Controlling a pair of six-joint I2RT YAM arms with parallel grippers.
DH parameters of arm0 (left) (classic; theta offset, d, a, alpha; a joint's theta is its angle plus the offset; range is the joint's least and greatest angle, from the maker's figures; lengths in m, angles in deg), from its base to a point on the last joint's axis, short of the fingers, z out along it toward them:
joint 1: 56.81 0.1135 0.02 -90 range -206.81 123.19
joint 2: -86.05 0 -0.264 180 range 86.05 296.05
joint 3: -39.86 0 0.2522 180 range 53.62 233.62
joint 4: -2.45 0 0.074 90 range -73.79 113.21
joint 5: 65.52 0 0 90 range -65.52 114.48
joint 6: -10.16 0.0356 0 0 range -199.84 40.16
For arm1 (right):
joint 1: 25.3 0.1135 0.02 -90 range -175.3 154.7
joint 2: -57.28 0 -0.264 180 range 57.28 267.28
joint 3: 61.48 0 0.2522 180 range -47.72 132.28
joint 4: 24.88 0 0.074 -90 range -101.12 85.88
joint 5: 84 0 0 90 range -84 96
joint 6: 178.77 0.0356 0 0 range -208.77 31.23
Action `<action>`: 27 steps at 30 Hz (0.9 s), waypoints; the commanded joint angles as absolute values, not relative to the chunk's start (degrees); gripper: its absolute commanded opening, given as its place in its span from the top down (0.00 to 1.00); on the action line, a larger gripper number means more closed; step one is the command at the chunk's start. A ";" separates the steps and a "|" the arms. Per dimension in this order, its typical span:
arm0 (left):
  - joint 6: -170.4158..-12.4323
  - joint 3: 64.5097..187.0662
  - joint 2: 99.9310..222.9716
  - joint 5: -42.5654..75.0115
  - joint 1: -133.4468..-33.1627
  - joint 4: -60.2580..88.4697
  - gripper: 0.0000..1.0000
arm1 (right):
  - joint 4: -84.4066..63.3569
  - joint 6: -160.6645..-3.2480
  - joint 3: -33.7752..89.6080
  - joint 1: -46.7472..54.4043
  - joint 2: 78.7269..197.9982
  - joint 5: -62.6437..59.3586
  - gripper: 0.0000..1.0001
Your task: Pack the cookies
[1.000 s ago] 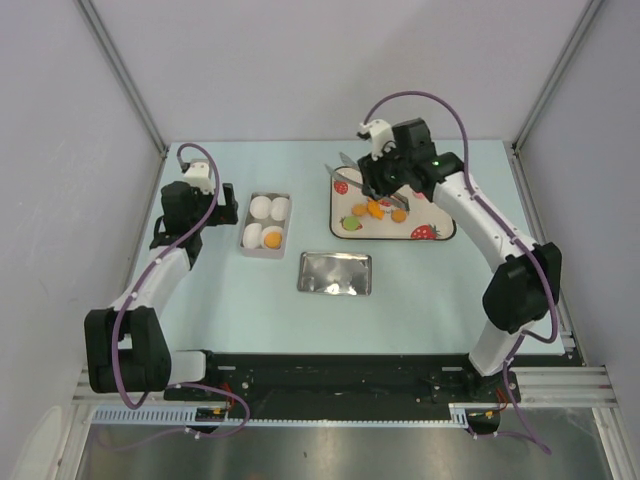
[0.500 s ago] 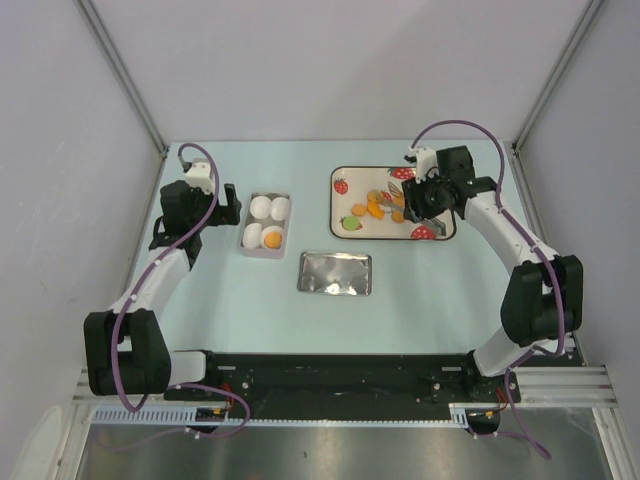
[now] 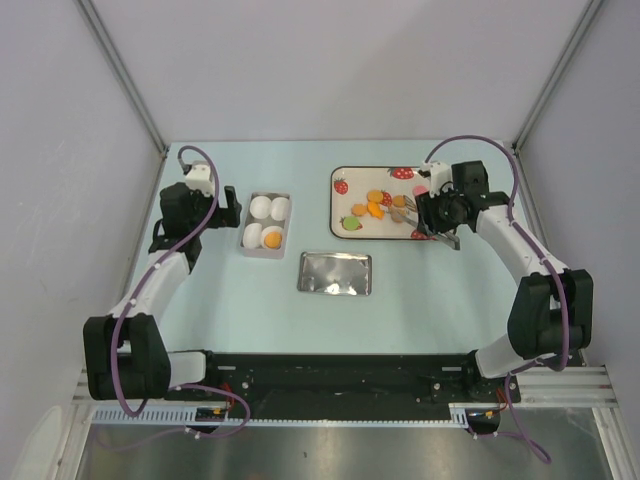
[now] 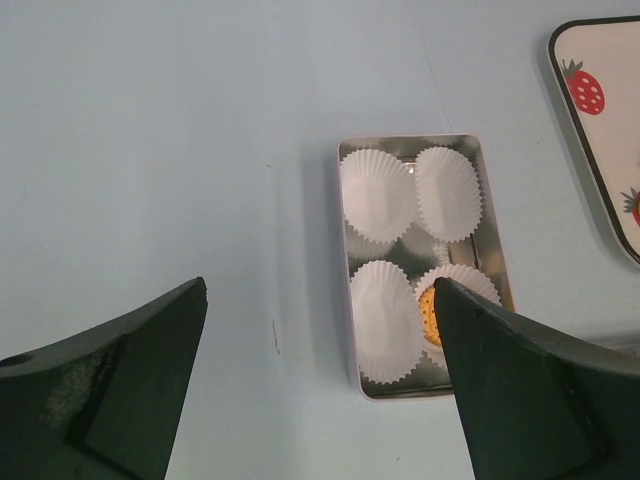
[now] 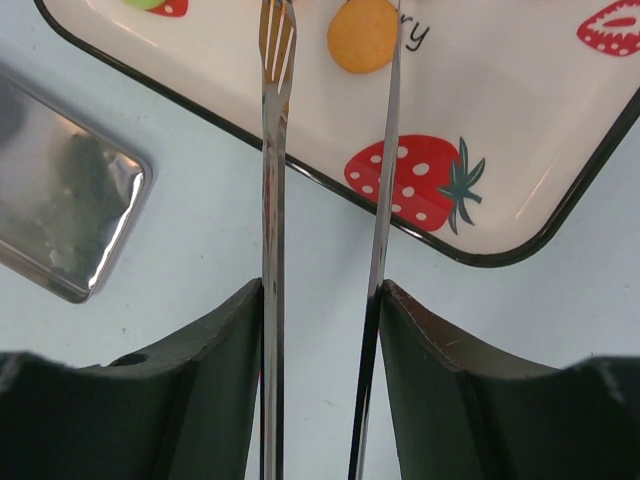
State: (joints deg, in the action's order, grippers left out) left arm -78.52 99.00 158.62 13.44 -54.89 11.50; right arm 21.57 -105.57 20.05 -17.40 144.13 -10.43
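Several cookies (image 3: 377, 205) lie on the strawberry-print tray (image 3: 345, 178), and one more cookie (image 4: 428, 316) sits in a white paper cup inside the metal tin (image 4: 345, 300). My right gripper (image 3: 436, 213) hangs over the tray's right end, shut on metal tongs (image 5: 270, 180). The tong arms straddle one cookie (image 5: 362, 35) without touching it, and hold nothing. Left of the tin (image 3: 245, 225), my left gripper (image 3: 228, 205) stands wide open and empty above the table.
A shiny flat tin lid (image 3: 335, 272) lies on the table in front of the tin and tray. The tin holds several paper cups (image 4: 378, 195). Grey walls close in the table on the left, right and back.
My right arm has swung from the tray's left part to its right end, carrying the tongs, which now point left over the tray. The left arm has not moved.
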 commanded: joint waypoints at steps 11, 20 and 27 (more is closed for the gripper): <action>-78.97 98.44 156.09 12.00 -54.52 9.88 0.00 | 18.76 -107.49 18.20 -18.97 144.82 -11.05 0.47; -79.05 98.62 156.88 11.74 -54.52 9.44 0.00 | 17.36 -107.93 18.20 -18.97 146.49 -10.70 0.46; -79.05 98.62 157.06 11.74 -54.61 9.35 0.00 | 16.65 -108.02 18.20 -18.97 147.81 -10.79 0.47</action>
State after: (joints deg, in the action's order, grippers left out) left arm -78.52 98.70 157.44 13.22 -54.89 11.37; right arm 19.32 -107.10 17.86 -18.69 147.15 -10.41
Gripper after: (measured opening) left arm 0.996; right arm 0.535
